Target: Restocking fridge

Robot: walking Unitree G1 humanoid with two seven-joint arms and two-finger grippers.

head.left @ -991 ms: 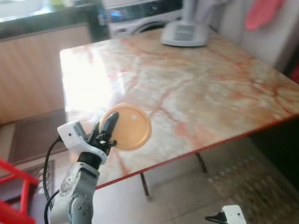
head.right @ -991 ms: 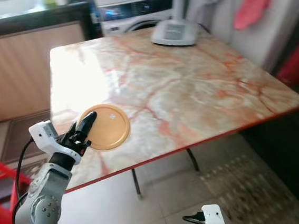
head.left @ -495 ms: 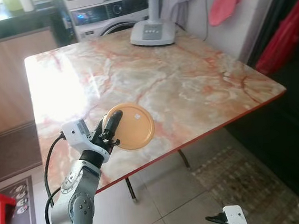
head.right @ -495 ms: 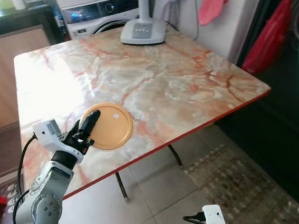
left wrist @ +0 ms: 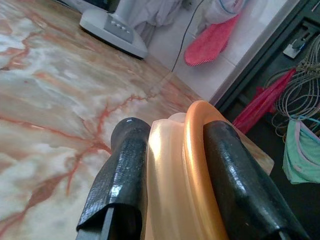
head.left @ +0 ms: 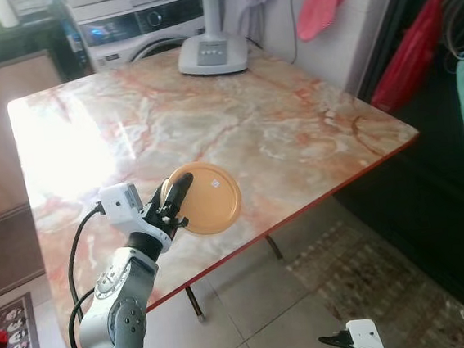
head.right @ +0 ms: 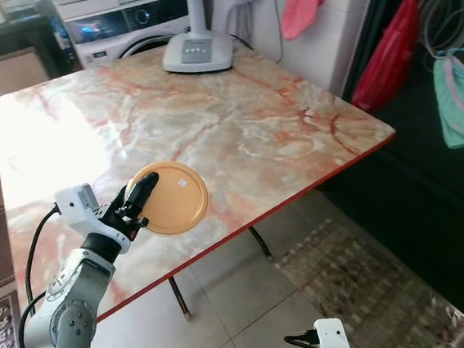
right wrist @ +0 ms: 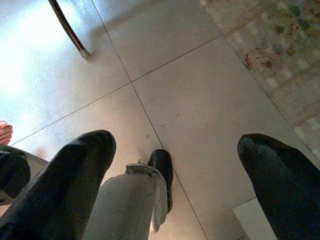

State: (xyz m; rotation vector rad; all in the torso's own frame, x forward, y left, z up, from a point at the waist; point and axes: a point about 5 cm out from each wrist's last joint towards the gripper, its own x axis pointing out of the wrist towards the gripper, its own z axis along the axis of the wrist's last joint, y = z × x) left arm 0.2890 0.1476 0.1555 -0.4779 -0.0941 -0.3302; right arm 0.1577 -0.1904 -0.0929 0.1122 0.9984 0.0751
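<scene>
Marble counter carried a fan base far from the jaws. Left gripper had jaws clamped on a round tub with an orange lid. Right gripper hung above floor tiles, jaws apart.

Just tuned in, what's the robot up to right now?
The left gripper is shut on a round tub with an orange lid, holding it over the near edge of the marble table. The right gripper hangs open above the tiled floor. A fan base stands at the table's far side.
</scene>
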